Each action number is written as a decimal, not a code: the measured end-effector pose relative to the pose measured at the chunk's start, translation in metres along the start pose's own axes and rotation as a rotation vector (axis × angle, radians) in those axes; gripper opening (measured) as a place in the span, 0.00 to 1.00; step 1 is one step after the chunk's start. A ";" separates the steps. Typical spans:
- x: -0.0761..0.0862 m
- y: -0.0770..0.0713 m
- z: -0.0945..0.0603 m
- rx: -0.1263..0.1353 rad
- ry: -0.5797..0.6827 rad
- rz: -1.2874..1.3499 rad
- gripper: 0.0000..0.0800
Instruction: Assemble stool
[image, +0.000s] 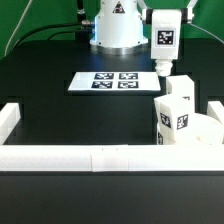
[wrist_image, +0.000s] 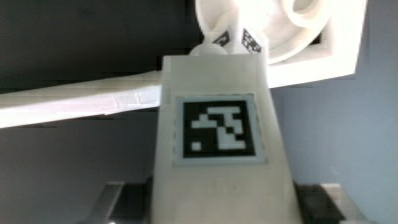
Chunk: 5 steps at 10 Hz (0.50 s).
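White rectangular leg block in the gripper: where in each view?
Exterior view: white rectangular leg block at the exterior view's right, under the gripper, above the round white seat.
Wrist view: leg block at centre, tag facing camera.
Shared landmark: the seat.

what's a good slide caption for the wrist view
Tool shut on a tagged white leg, with the seat beyond its far end.

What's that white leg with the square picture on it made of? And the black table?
The leg block looks like matte white plastic: flat even faces, sharp edges, no grain. Its tag seems to be a printed black-and-white sticker, though that is a guess. The table has a dark, dull surface with hardly any shine. It may be cloth or painted board; the pictures cannot settle which.
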<state>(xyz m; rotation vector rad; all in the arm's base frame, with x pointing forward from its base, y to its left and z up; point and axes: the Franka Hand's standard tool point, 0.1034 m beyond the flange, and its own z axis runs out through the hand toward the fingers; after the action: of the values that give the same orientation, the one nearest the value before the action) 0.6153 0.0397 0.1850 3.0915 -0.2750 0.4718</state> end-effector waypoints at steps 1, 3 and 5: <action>0.000 -0.002 0.001 0.000 -0.005 0.007 0.42; 0.002 -0.031 0.010 0.008 -0.013 0.025 0.42; -0.002 -0.047 0.034 -0.005 -0.030 0.048 0.42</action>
<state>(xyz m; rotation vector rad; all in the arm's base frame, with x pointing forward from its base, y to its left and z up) 0.6317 0.0857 0.1534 3.0953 -0.3505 0.4254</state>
